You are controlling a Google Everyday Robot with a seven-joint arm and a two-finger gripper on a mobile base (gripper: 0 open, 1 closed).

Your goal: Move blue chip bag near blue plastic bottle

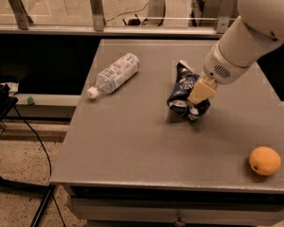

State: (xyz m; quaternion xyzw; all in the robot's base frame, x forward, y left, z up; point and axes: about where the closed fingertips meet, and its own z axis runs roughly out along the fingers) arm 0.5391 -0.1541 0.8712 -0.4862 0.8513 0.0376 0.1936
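**Carry step: jaws closed on the blue chip bag [182, 91], mid-worktop [132, 145].**
They pinch the bag's 3 o'clock edge. The blue plastic bottle [117, 73] lies well apart at 10 o'clock, so the next move should carry the bag that way and set it down beside the bottle.

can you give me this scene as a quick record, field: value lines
table: grey, holds three things
blue plastic bottle: lying on its side at the left, white cap toward the left edge
blue chip bag: crumpled, mid-table, right of the bottle, apart from it
gripper: at the bag's right side, shut on it
orange: front right corner, alone
task: bag not yet beside the bottle
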